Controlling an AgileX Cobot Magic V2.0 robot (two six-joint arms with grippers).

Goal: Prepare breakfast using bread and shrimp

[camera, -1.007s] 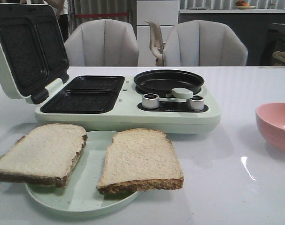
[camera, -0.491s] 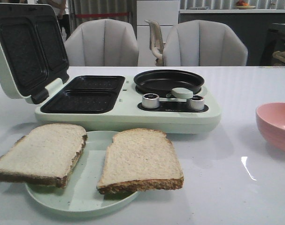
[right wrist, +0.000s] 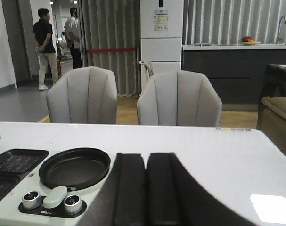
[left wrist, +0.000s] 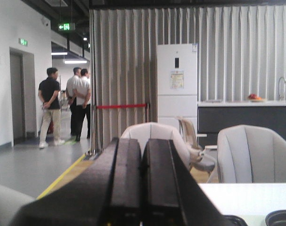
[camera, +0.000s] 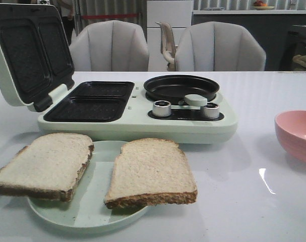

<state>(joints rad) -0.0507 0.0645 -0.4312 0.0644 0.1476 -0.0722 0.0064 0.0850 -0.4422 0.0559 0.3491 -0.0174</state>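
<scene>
Two slices of bread lie on a pale green plate (camera: 92, 212) at the table's front left: the left slice (camera: 44, 164) overhangs the rim, the right slice (camera: 151, 172) does too. No shrimp shows; the inside of the pink bowl (camera: 296, 133) at the right is hidden. Neither gripper shows in the front view. My left gripper (left wrist: 142, 141) is shut and empty, held high, facing the room. My right gripper (right wrist: 145, 156) is shut and empty, above the table, to the right of the round pan (right wrist: 74, 167).
A pale green breakfast maker (camera: 137, 118) stands behind the plate, its sandwich lid (camera: 29, 53) open upright at the left, two black grill wells (camera: 92, 101), a round black pan (camera: 181, 86) and two knobs. Grey chairs stand behind the table.
</scene>
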